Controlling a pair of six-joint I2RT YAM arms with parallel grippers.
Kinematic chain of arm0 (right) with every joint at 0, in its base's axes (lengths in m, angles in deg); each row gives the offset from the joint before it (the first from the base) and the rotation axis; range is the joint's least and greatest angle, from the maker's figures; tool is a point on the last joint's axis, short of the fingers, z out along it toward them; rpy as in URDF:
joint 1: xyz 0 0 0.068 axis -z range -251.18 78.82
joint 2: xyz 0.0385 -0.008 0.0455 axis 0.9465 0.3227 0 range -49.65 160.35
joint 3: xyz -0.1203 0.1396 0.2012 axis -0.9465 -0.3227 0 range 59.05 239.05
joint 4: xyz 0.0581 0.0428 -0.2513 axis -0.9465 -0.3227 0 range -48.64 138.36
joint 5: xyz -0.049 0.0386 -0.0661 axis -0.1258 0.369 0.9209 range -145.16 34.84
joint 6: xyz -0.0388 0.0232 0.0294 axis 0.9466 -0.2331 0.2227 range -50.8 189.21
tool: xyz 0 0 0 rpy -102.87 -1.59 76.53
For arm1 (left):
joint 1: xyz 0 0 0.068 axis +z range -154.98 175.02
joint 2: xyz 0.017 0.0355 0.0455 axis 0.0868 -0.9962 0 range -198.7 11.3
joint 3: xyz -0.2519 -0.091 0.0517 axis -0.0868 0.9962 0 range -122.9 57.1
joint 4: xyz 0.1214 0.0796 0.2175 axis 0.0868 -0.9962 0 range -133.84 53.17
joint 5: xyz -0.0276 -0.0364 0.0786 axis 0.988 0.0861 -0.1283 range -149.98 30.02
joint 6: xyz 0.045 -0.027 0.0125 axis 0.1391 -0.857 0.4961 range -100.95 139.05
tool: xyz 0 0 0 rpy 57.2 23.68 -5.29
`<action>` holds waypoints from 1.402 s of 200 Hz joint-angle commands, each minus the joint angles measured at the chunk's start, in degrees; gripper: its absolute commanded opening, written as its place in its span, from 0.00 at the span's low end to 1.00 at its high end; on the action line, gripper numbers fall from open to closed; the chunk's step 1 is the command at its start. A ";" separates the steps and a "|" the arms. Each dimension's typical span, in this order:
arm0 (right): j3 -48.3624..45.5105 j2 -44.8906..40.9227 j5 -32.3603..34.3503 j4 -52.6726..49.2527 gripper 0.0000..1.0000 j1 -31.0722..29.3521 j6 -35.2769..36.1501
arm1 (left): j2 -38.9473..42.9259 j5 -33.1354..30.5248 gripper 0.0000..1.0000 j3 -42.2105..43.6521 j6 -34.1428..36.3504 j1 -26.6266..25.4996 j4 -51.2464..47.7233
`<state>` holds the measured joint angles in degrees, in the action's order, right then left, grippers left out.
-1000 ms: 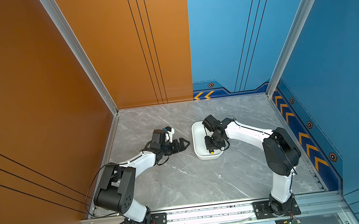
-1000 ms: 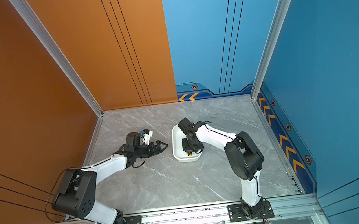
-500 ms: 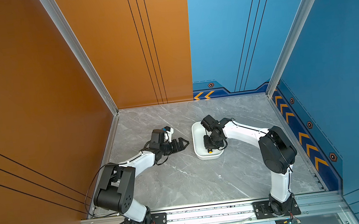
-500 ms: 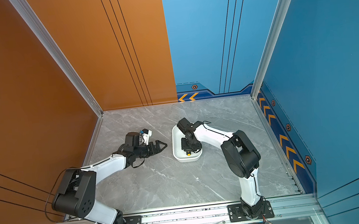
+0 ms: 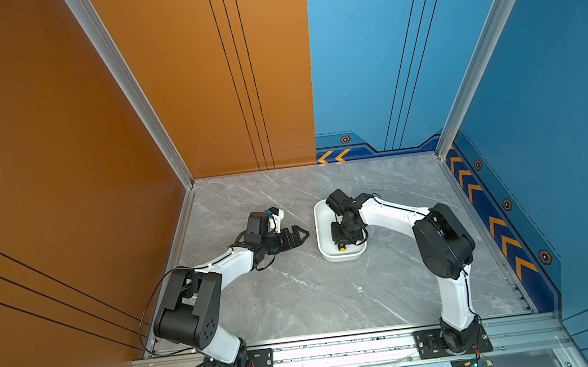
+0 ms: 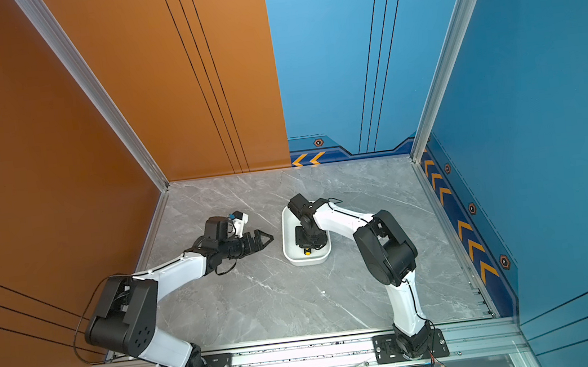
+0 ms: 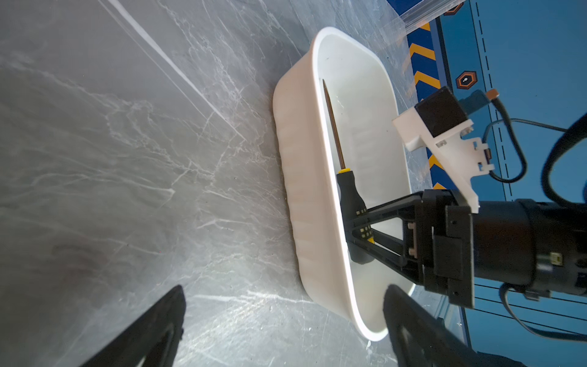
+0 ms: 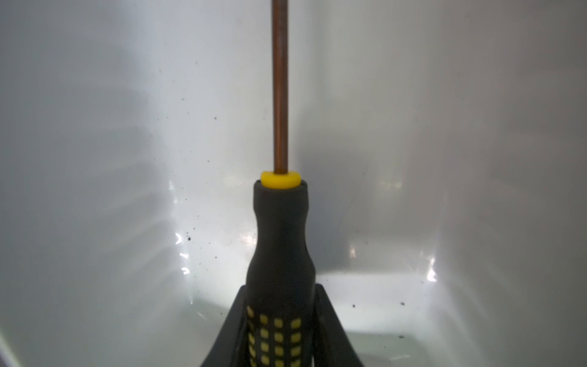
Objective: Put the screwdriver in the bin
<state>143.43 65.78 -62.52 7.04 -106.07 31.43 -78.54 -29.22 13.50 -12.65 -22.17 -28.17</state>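
Two arms were bolted to an aluminium rail [image 5: 341,348] at the near edge of a grey, white-veined marble tabletop [image 5: 317,302]. The space was boxed in by orange panels [image 5: 54,144] on the left and part of the back, and by blue panels [image 5: 382,50] on the rest. A dark chevron strip [image 5: 497,229] ran along the foot of the right wall. The white bin [image 5: 322,226] sat on the marble a little right of the middle. The right gripper [image 5: 344,242] reached down into it, fingers clamped on the black, yellow-dotted handle of the screwdriver [image 7: 349,203]. The tool lay lengthwise within the bin's walls, shaft toward the far end; whether it touched the bin's floor could not be told. The left gripper [image 5: 300,234] was over bare marble just left of the bin and apart from it, fingers spread wide and holding nothing.
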 commanded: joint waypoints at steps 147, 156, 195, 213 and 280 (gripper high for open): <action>6.85 -2.03 0.51 -4.11 0.61 1.02 2.82 | -1.11 1.41 0.98 -3.04 2.02 0.93 -3.86; 7.61 -3.26 1.16 -4.97 0.62 1.05 3.33 | -0.75 0.96 0.98 -4.11 3.07 0.94 -5.70; 6.46 -11.63 0.37 -4.82 0.68 4.25 12.03 | 4.35 -6.40 0.98 -9.26 9.81 2.18 -15.82; 4.84 -15.90 0.25 -4.80 0.71 7.91 16.75 | 8.01 -10.88 0.98 -10.29 12.61 3.88 -18.00; -7.89 -29.09 3.21 8.01 0.76 29.16 31.85 | 24.82 -34.16 0.98 -3.22 22.08 16.35 -11.21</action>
<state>142.31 39.67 -62.02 7.67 -81.11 54.90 -58.71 -50.73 5.44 4.33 -9.74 -43.42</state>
